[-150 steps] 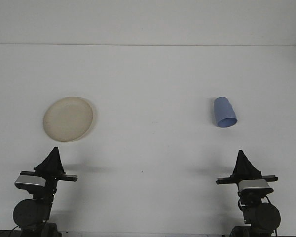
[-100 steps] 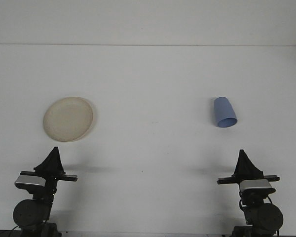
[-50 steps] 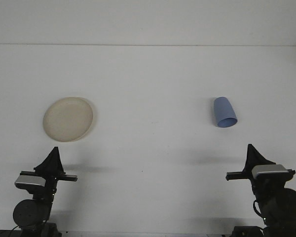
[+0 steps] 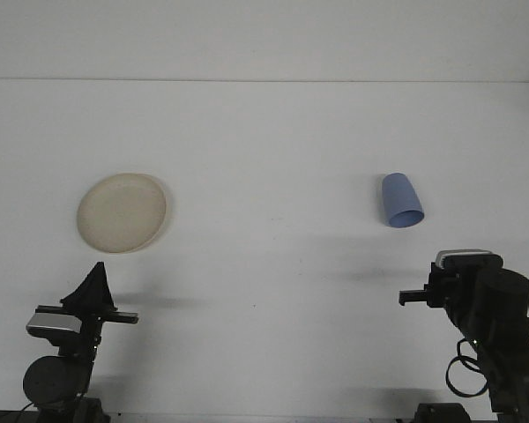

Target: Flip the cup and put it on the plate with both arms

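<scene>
The left gripper [image 4: 95,275] sits low at the near left edge of the surface [image 4: 273,150], its dark fingers [image 4: 94,284] tapering together to a single point, so they look pressed together with nothing between them. Below them a crossbar and a grey camera block lead down to a round joint; the base of the left arm is cut off by the bottom of the frame.

The right gripper [image 4: 423,297] is harder to read: from the front view only a short dark stub sticks out to the left of the wrist, and the camera block and a big round joint hide the rest, so whether its fingers are spread or together cannot be told. A looped cable hangs under that arm, and its lower part runs out of frame at the bottom right corner.

The blue cup [image 4: 400,200] lies on its side on the right of the surface, mouth toward the camera and slightly right, beyond the right gripper and apart from it. The cream plate [image 4: 122,212] lies flat on the left, beyond the left gripper, well apart from the cup
</scene>
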Robot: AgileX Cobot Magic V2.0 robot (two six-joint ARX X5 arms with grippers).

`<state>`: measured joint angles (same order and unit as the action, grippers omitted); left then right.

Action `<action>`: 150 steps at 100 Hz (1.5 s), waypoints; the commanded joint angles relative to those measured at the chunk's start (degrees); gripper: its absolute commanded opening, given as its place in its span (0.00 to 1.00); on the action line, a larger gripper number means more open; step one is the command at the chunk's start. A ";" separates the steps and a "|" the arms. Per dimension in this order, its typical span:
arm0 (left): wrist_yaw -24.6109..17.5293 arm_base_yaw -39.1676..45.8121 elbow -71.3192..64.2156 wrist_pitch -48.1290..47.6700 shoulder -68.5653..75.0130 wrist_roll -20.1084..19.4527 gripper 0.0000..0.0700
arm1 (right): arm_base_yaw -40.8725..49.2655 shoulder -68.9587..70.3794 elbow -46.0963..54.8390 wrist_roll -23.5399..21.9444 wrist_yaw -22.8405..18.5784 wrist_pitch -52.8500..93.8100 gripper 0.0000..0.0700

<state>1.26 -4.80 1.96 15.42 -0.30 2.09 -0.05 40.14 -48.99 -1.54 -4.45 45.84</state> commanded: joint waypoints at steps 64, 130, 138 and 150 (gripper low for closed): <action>0.04 -0.11 -1.14 0.55 0.11 0.07 0.02 | -0.02 0.92 -0.83 -0.63 1.40 -0.50 0.66; 0.04 -0.11 -1.14 0.55 0.11 0.07 0.02 | -2.47 8.57 19.28 -2.71 6.43 -38.40 0.64; 0.04 -0.11 -1.14 0.55 0.11 0.07 0.02 | -3.19 9.64 21.73 -2.05 6.36 -42.93 0.64; 0.04 -0.11 -1.14 0.55 0.11 0.07 0.02 | -4.76 12.85 23.89 -2.08 5.77 -50.64 0.64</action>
<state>1.26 -4.80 1.96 15.40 -0.30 2.09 -4.08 51.07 -25.30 -3.05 1.39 -0.99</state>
